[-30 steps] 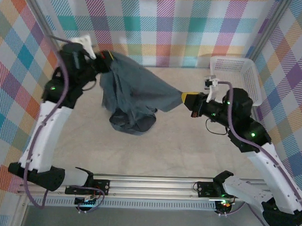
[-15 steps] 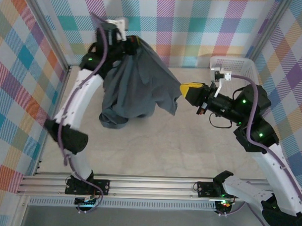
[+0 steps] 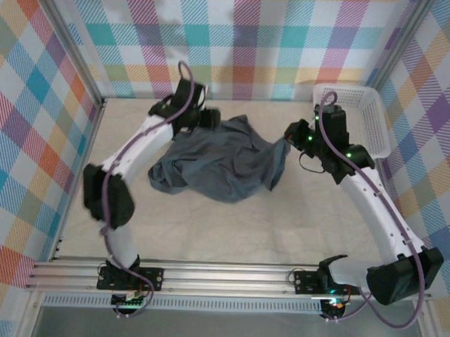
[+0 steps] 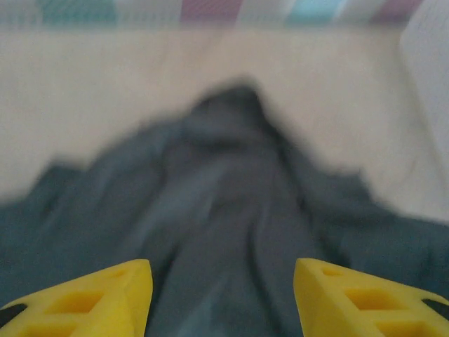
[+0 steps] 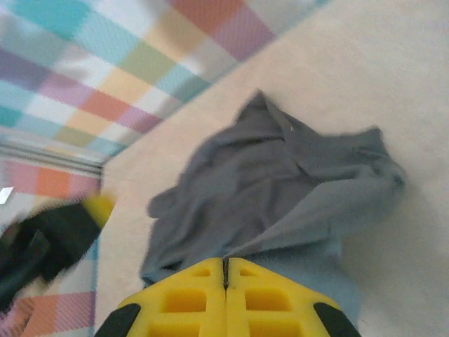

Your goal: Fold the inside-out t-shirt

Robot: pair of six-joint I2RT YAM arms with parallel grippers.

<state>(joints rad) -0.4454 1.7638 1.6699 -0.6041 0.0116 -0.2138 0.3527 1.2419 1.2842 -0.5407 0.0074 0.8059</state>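
The t-shirt (image 3: 218, 164) lay in a rumpled heap toward the back of the table (image 3: 230, 235), nowhere near flat; the step in hand looked like spreading it out before any fold. The left gripper (image 4: 221, 268) hovered over the shirt's far edge with its yellow fingers (image 4: 105, 298) standing wide and nothing pinched between them, the cloth lying loose beneath; the right gripper (image 5: 224, 262) was closed tight on the shirt's right-hand edge, cloth running out from its tips; which part of the garment it held could not be told. To do this well, the left gripper would probably need to come down on a single layer at a hem or corner opposite the right one's hold, not on a bunched ridge, since a thick grab would drag the whole pile; with both holds set, the two should draw apart evenly and low over the table, so the cloth went taut without doubling on itself; soft cloth like this would likely slump once tension dropped, so it should be laid down slowly; the right arm should mind the basket (image 3: 364, 96) just behind it.
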